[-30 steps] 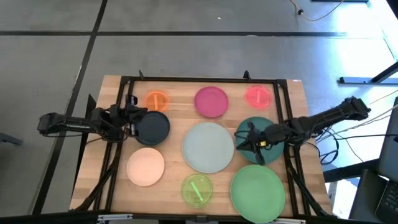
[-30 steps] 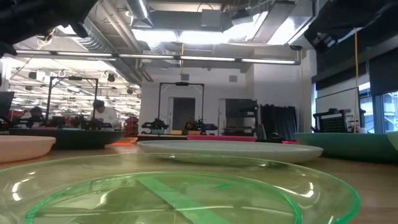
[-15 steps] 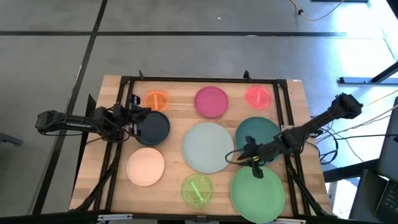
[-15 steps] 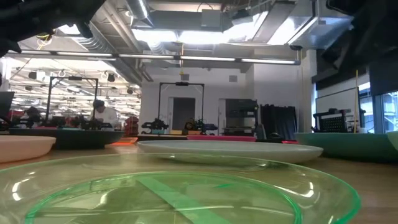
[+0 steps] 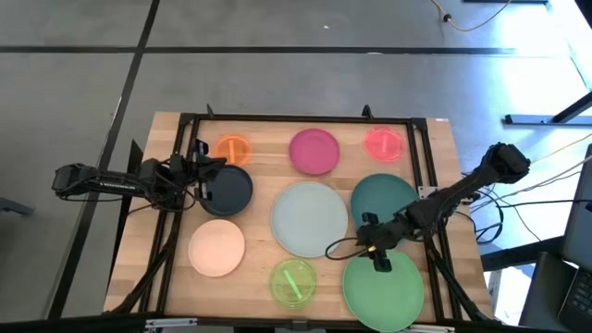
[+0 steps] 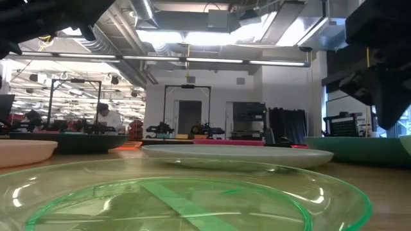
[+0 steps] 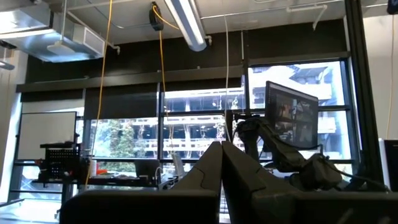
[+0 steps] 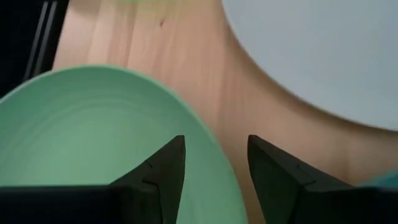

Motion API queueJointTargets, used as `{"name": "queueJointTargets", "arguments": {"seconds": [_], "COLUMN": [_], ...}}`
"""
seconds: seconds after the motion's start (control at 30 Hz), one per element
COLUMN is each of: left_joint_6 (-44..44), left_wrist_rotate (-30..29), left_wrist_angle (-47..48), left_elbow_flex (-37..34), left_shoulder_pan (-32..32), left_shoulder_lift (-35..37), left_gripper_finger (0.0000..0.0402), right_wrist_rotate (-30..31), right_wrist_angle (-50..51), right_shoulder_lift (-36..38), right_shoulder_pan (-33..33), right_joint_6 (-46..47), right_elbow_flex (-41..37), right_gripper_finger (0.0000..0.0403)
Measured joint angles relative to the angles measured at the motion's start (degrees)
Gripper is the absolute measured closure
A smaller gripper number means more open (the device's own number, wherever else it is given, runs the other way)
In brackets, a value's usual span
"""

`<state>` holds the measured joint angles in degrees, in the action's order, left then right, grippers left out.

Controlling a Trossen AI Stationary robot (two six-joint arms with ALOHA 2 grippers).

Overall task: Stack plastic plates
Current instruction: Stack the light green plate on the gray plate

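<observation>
My right gripper [image 8: 214,171] hangs with fingers spread, empty, straddling the rim of the green plate [image 5: 383,283] at the desk's [image 5: 255,242] near right corner. Closing off-centre could tip or skid it; my left gripper [image 5: 196,174] waits shut

Nine plates on wooden table [image 5: 444,148], right hand [image 5: 363,242] over green plate [image 5: 384,287] rim, left hand [image 5: 205,174] beside navy plate [image 5: 228,190]
</observation>
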<state>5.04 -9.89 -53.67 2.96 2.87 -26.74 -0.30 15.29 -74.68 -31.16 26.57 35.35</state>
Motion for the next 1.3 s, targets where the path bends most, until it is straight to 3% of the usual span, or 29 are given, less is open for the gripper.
{"name": "queueJointTargets", "arguments": {"seconds": [0.5, 0.63, 0.9, 1.3], "left_joint_6": [0.0, 0.0, 0.0, 0.0], "left_wrist_rotate": [0.1, 0.1, 0.1, 0.1], "left_wrist_angle": [0.0, 0.0, 0.0, 0.0], "left_elbow_flex": [0.0, 0.0, 0.0, 0.0], "left_shoulder_pan": [0.0, 0.0, 0.0, 0.0], "left_shoulder_lift": [0.0, 0.0, 0.0, 0.0], "left_gripper_finger": [0.0401, 0.0401, 0.0401, 0.0401], "right_wrist_rotate": [-0.8, -2.2, -3.8, -5.5], "right_wrist_angle": [0.4, 0.4, 0.0, 1.6], "right_shoulder_lift": [-6.5, -7.0, -7.0, -5.4], "right_shoulder_pan": [0.0, 0.0, 0.0, 0.1], "right_joint_6": [-1.1, -1.4, -1.5, -1.4], "right_elbow_flex": [0.0, 0.0, 0.0, 1.1], "right_gripper_finger": [0.0243, 0.0279, 0.0390, 0.0397]}}
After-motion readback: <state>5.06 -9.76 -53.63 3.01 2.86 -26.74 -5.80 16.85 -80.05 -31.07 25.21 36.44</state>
